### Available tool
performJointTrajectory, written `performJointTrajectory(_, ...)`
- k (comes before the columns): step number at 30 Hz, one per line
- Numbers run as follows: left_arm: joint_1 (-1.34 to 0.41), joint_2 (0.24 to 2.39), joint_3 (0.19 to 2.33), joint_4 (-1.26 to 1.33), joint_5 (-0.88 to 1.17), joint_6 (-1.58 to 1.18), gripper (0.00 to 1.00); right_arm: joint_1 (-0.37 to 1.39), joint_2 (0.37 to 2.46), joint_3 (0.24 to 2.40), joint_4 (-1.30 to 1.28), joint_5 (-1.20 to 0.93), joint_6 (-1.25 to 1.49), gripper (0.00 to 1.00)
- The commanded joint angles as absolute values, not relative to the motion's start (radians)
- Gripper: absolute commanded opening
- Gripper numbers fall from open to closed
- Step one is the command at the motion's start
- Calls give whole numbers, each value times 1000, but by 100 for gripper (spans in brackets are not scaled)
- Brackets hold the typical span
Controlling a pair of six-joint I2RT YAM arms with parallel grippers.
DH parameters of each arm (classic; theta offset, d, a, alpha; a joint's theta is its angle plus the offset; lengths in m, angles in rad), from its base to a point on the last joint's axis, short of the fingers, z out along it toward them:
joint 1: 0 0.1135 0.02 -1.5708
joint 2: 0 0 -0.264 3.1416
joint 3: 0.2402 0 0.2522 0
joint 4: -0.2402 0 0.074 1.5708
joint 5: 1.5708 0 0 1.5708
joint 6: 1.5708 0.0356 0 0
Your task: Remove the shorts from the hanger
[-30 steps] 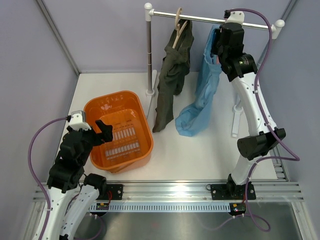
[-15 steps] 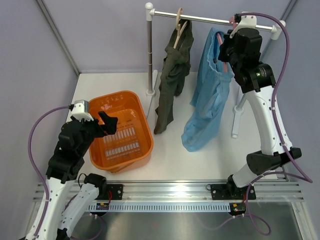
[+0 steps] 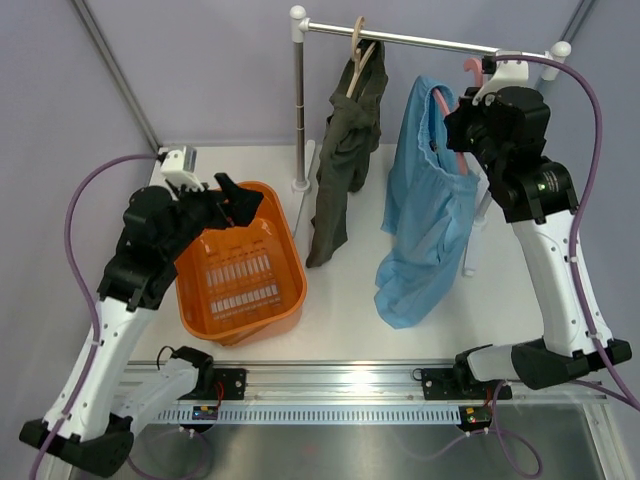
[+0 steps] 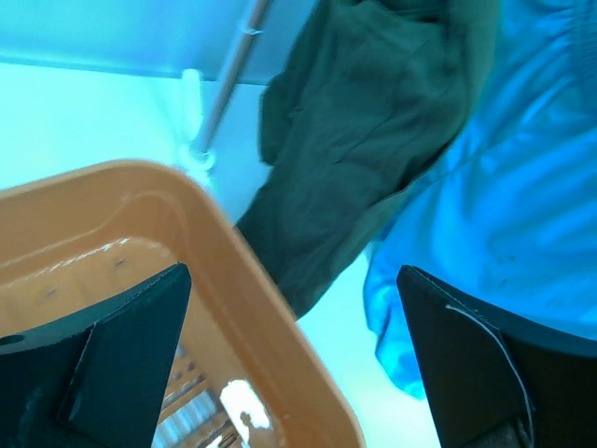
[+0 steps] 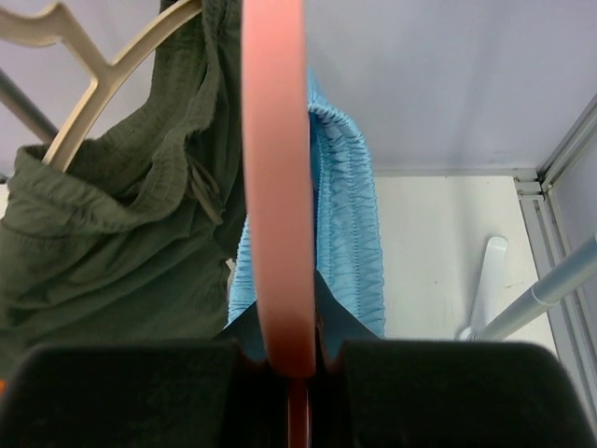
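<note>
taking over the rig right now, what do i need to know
The left gripper is open and empty above the orange plastic basket. The right gripper is shut on the pink plastic hanger, which carries the light blue cloth shorts and looks clear of the metal rail. The dark olive-green cloth shorts hang on the beige hanger on the rail. Done: nothing off a hanger yet. Left: slip both shorts off.

Top view looks down from high behind the near edge, taking in the whole table (image 3: 340,310). Left wrist view peers over the basket (image 4: 252,280) rim, lower left; right wrist view hugs the pink hanger (image 5: 273,187). All share the olive shorts (image 3: 345,150) and blue shorts (image 3: 430,220)
</note>
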State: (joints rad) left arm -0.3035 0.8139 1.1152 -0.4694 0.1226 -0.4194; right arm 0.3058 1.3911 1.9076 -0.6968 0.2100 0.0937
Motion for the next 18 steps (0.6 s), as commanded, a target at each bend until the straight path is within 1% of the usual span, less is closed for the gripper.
performJointTrajectory(1, -399, 914, 1259, -402, 132, -428, 97, 310, 1284, 1873, -635, 138, 104, 0)
performJointTrajectory(5, -550, 1029, 1373, -393, 11, -425, 95, 311, 1181, 1783, -664, 88, 130, 0)
performJointTrajectory(9, -745, 1153, 1474, -379, -113, -400, 93, 311, 1065, 1676, -709, 37, 178, 0)
performJointTrajectory(13, -859, 1284, 1534, -293, -152, -405, 92, 310, 963, 1568, -712, -23, 227, 0)
performJointTrajectory(18, -977, 1420, 1609, -221, -172, -405, 92, 311, 876, 1479, -755, -32, 252, 0)
